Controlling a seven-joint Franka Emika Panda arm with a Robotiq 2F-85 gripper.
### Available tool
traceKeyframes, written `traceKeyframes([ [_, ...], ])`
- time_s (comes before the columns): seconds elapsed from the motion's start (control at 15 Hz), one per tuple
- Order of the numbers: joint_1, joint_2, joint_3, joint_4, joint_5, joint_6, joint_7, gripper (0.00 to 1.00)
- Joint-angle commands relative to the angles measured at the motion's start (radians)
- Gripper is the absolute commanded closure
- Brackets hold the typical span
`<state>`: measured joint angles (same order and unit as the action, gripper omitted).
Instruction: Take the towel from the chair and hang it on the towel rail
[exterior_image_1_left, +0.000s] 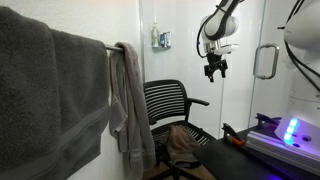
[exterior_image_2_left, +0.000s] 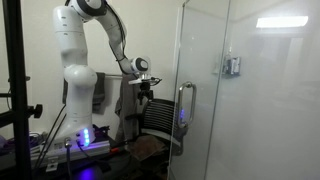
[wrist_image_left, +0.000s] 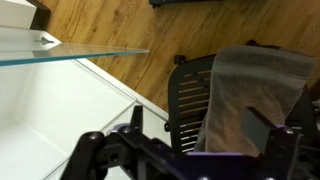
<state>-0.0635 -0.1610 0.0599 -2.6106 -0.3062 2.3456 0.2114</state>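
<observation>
The taupe towel (exterior_image_1_left: 183, 143) lies crumpled on the seat of the black office chair (exterior_image_1_left: 165, 100). Both exterior views show them; in one the towel (exterior_image_2_left: 150, 147) sits low on the chair (exterior_image_2_left: 158, 118). In the wrist view the towel (wrist_image_left: 255, 85) lies on the slatted seat (wrist_image_left: 190, 100). My gripper (exterior_image_1_left: 215, 68) hangs open and empty above the chair, well clear of the towel. It also shows in an exterior view (exterior_image_2_left: 146, 88) and in the wrist view (wrist_image_left: 200, 130). The thin towel rail (exterior_image_1_left: 108, 46) runs along the wall, mostly covered by other towels.
A large dark charcoal towel (exterior_image_1_left: 45, 90) and a paler grey narrow towel (exterior_image_1_left: 128, 100) hang on the rail. A glass door with a looped chrome handle (exterior_image_1_left: 265, 62) (exterior_image_2_left: 185, 110) stands close to the chair. The robot base with a blue light (exterior_image_1_left: 290, 130) is nearby. The floor is wood (wrist_image_left: 110, 25).
</observation>
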Motion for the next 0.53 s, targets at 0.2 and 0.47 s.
traceKeyframes([
  [0.2,0.016,0.137,-0.026,0.080,-0.081,0.027,0.117,0.00],
  [0.47,0.006,0.241,-0.036,0.167,-0.098,-0.062,0.114,0.00],
])
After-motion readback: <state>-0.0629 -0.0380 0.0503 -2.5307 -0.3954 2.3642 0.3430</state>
